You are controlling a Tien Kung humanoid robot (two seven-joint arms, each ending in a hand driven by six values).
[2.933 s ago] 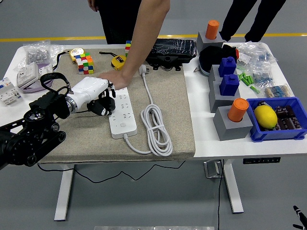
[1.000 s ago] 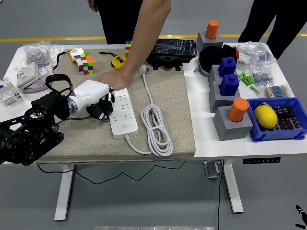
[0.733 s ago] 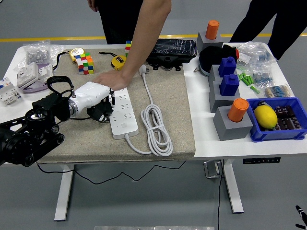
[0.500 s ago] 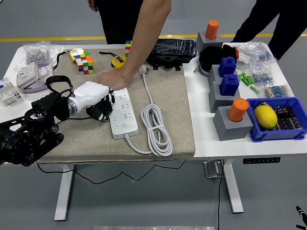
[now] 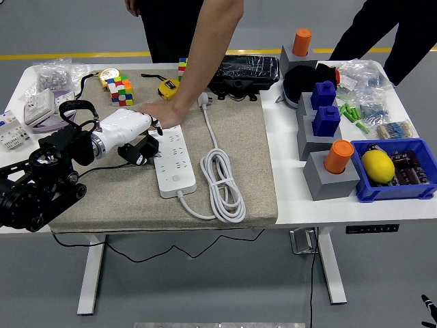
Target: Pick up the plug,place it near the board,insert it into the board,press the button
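A white power strip [image 5: 175, 164] lies lengthwise on the beige mat [image 5: 239, 143]. Its cable is coiled [image 5: 222, 184] to its right and ends in a white plug [image 5: 203, 100] at the mat's far side. My left hand [image 5: 134, 139], in a white shell, hovers just left of the strip's far half. Its fingers have opened around a black plug [image 5: 140, 150], which sits beside the strip's left edge. A person's hand [image 5: 161, 111] presses down on the strip's far end, right next to my hand.
Colour cubes [image 5: 119, 90], a yellow tape measure [image 5: 167, 87] and a black case [image 5: 244, 73] line the far edge. Grey blocks with blue [image 5: 326, 120] and orange [image 5: 339, 156] pegs stand at the right. A blue bin [image 5: 392, 188] holds a lemon. Bags and boxes crowd the left.
My left hand with the black plug has drawn back left and slightly away from the strip's sockets. The person's hand stays on the strip's far end.
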